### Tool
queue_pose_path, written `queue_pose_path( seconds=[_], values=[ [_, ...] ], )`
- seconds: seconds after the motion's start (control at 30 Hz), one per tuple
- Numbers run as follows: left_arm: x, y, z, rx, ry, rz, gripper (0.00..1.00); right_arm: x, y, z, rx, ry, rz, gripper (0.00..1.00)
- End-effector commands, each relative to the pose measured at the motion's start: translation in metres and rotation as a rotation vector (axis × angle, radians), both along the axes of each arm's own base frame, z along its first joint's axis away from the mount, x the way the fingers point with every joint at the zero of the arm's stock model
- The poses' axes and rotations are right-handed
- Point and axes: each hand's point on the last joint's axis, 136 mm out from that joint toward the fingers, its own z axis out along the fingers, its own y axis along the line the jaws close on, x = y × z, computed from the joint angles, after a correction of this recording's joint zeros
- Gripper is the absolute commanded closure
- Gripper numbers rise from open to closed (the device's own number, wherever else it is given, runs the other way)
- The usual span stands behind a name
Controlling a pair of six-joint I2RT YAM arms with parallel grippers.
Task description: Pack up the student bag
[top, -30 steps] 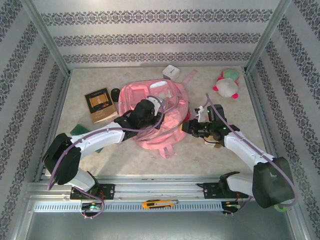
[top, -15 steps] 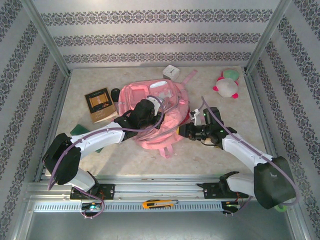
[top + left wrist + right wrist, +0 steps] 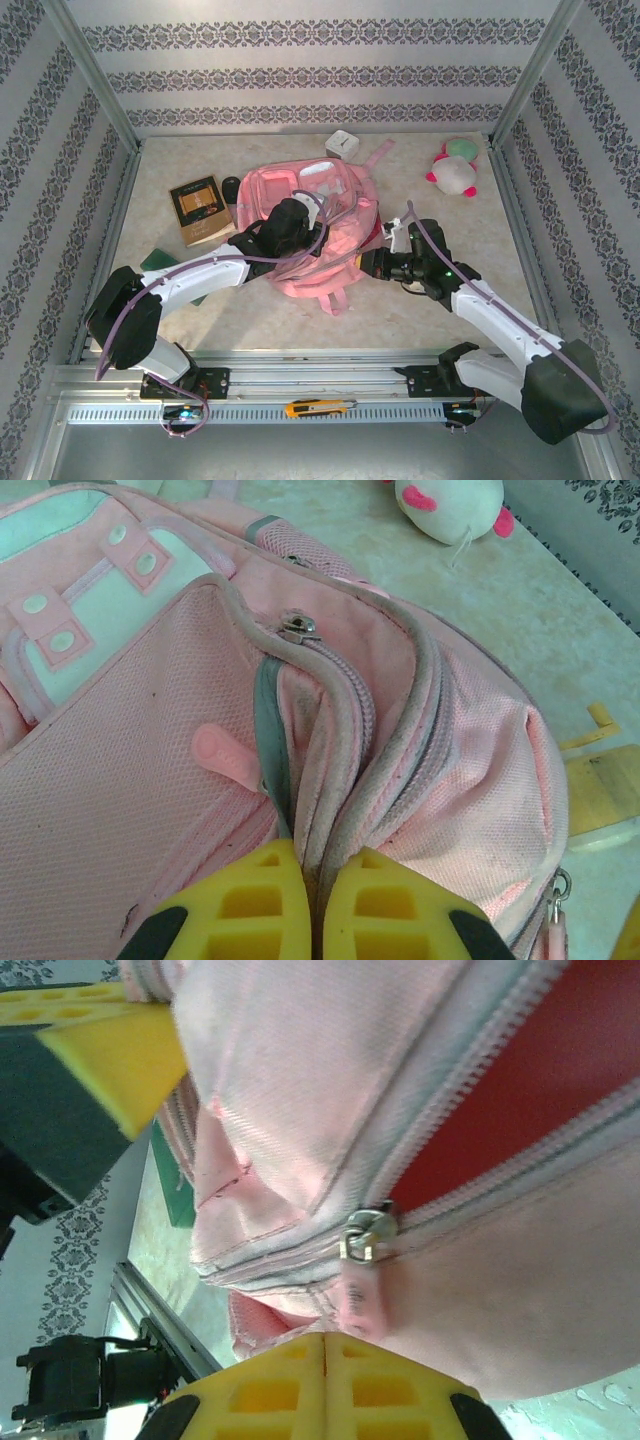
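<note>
The table [image 3: 250,320] is a pale marbled surface walled in by patterned panels, and the student bag [image 3: 345,235] lies flat near its middle, by far the biggest thing on it, with both arms reaching in from the near edge to meet it. The left claw [image 3: 310,217] sits on top of the bag, toward the bag's centre; in the left wrist view the left claw [image 3: 315,865] has its yellow fingers [image 3: 255,900] pressed together, pinching a raised fold of the bag [image 3: 120,780] where a grey-edged zip seam runs up to a metal slider [image 3: 297,627]. The right claw [image 3: 368,262] is at the bag's right side, well above the table; in the right wrist view it [image 3: 322,1345] is fully closed, with the end of a pink zip tab [image 3: 362,1300] caught between its yellow fingers [image 3: 260,1390]. Above that tab the zip stands parted, showing a red lining [image 3: 540,1070] inside the bag [image 3: 300,1070]. A dark book [image 3: 200,210] lies to the left of the bag, just apart from it, with a small black object [image 3: 231,186] beside the book's far corner. A pink-and-white plush toy [image 3: 455,170] rests well apart at the far right. A small white box [image 3: 342,143] sits near the back wall, just beyond the bag's top.
</note>
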Motion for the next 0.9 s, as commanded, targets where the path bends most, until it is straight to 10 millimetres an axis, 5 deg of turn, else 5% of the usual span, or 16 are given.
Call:
queue_pose_path(
  seconds=[0.0, 0.23, 0.37, 0.5, 0.87],
  values=[
    [0.019, 0.003, 0.046, -0.126, -0.083, 0.088, 1.00, -0.003, -0.003, -0.005, -0.037, -0.001, -0.017, 1.00],
    [0.019, 0.003, 0.049, -0.130, -0.081, 0.090, 1.00, 0.005, -0.024, -0.014, -0.137, 0.015, -0.113, 0.54],
    [0.019, 0.003, 0.048, -0.129, -0.081, 0.088, 1.00, 0.013, -0.032, -0.011, -0.246, -0.082, -0.078, 0.49],
    [0.019, 0.002, 0.049, -0.129, -0.081, 0.086, 1.00, 0.011, -0.019, 0.001, -0.263, -0.226, 0.063, 0.44],
    [0.020, -0.001, 0.051, -0.144, -0.076, 0.083, 1.00, 0.020, -0.006, -0.001, -0.314, -0.303, 0.137, 0.48]
  ],
)
